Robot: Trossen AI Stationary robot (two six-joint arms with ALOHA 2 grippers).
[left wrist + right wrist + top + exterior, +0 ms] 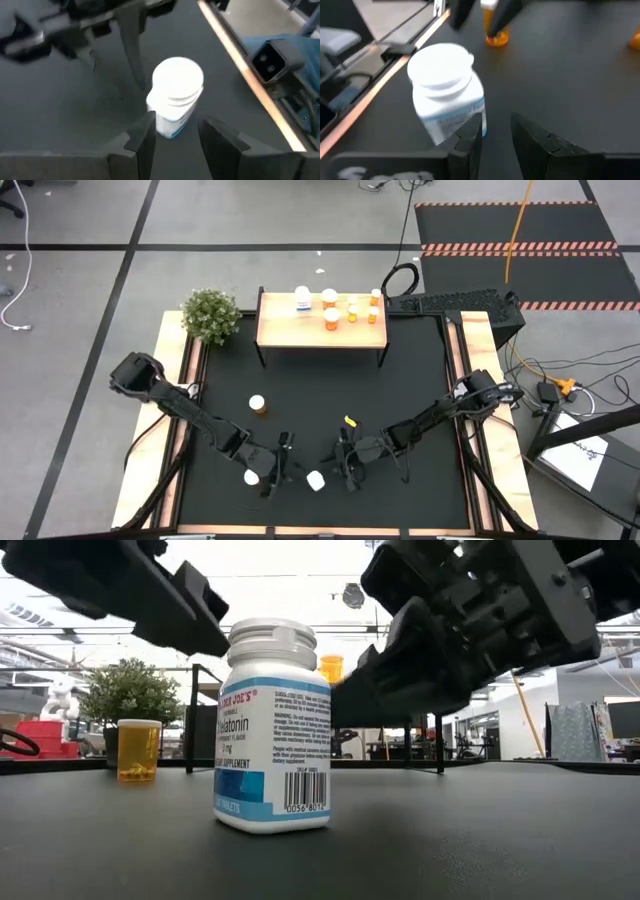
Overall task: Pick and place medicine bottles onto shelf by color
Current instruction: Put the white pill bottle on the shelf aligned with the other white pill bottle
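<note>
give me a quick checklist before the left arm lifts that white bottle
1. White bottle upright on the mat: ok.
2. Bottle between the left gripper's fingers: not ok, it stands just ahead of the fingertips.
3. Fingers closed on it: not ok, they are open.
4. Right gripper clear of the bottle: not ok, it hangs close beside it, open and empty.
5. Free room on the shelf: ok, front part bare.

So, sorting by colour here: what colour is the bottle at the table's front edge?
White bottle with a blue-banded label, clearest in the low view.
</note>
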